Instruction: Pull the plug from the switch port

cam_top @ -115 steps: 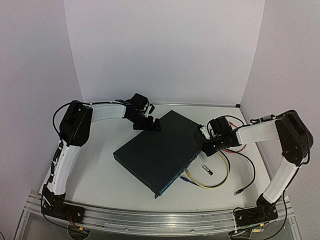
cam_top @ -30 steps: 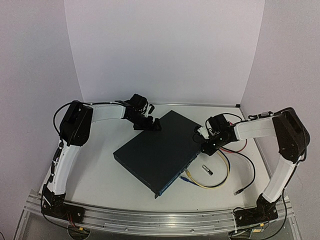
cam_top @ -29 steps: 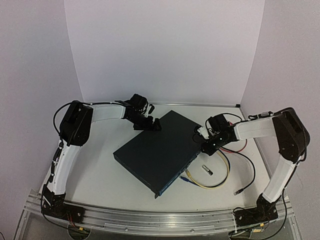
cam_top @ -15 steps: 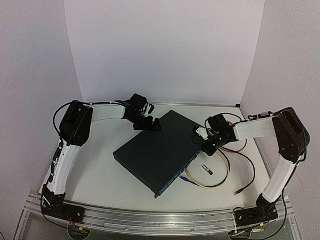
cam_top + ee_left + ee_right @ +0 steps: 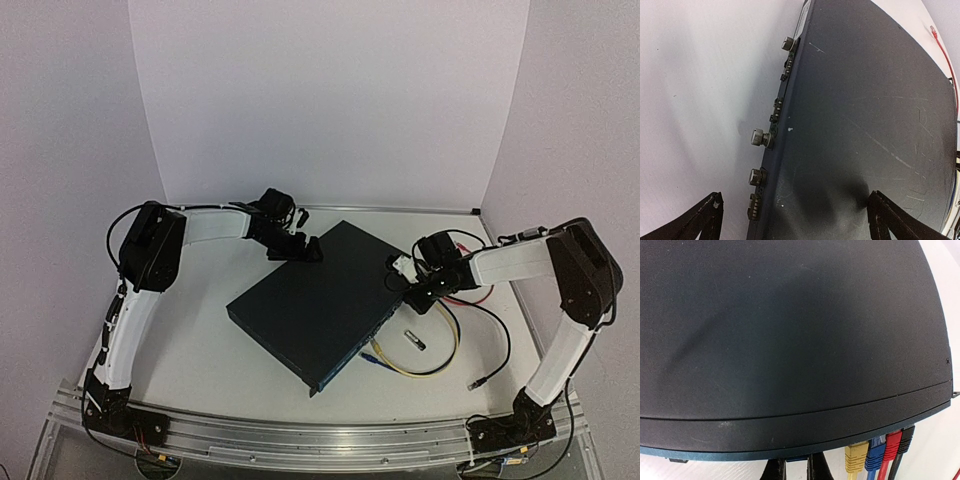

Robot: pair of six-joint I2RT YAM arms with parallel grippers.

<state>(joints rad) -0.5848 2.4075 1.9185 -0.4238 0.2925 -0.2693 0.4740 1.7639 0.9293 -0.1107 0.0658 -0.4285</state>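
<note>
switch (image 5: 318, 300): flat, diagonal, centre of frame | left gripper (image 5: 298, 251): at its upper-left corner, fingers (image 5: 704, 218) spread wide, holding nothing | right gripper (image 5: 414, 289): at right-hand port face, fingers (image 5: 816, 469) nearly together, hold impossible to tell | plugs (image 5: 874, 456): yellow, blue, red, black, seated, lower right

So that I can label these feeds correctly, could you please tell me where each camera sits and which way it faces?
Top external: above and behind, looking down on the table; left arm and right arm show.
Left wrist: over the switch's edge with knobs; left gripper's spread fingers show.
Right wrist: over the switch, facing its plugs; right gripper's fingertips show.
Shared: all see the switch.
</note>
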